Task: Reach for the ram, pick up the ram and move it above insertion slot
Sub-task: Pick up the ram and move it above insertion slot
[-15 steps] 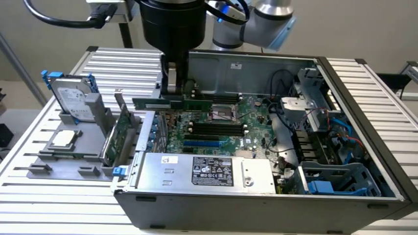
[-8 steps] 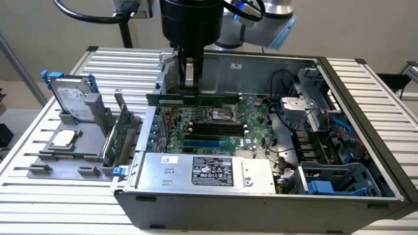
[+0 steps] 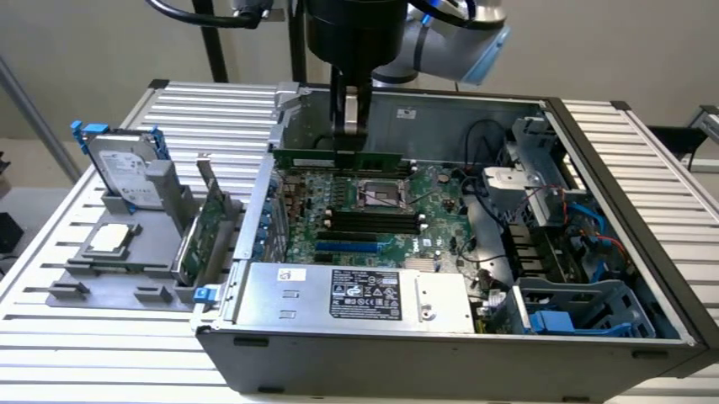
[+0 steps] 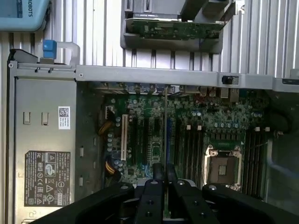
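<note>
Open PC case (image 3: 629, 278): motherboard (image 3: 371, 210) and power supply (image 3: 354, 295) inside. Your gripper (image 3: 350, 126) has its jaws closed on the ram (image 3: 337, 158), held above the motherboard, long axis level, running toward the exterior view's left and right. Wrist view gives you the ram (image 4: 166, 140) edge-on as a thin line between the fingers (image 4: 158, 170); expansion card (image 4: 175, 29) in a holder outside.

The ram (image 3: 339, 159) is being held edge-on above the motherboard (image 3: 371, 210), inside the PC case (image 3: 450, 353). An expansion card (image 3: 200, 240) is being kept outside, on the exterior view's left.
</note>
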Tool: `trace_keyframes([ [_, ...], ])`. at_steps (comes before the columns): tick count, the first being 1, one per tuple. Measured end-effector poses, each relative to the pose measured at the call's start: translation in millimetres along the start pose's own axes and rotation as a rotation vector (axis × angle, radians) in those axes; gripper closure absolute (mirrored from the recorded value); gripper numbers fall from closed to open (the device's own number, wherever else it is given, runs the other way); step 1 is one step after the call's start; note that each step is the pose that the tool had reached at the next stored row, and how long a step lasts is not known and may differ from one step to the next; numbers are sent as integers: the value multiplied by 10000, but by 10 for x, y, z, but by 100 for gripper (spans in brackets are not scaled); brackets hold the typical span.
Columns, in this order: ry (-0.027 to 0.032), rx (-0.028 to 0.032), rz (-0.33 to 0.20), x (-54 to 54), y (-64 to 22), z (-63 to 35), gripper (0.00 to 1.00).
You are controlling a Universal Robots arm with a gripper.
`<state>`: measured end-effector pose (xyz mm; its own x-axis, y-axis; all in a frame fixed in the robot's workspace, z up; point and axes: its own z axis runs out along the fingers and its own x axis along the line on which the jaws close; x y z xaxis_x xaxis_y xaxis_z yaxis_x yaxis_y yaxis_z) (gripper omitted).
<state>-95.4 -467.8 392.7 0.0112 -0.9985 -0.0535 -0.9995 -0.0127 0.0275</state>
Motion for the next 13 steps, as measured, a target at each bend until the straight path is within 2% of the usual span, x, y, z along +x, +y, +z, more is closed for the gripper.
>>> trace_keyframes([
  [13, 0, 3, 62, -140, -387, 25, 87],
])
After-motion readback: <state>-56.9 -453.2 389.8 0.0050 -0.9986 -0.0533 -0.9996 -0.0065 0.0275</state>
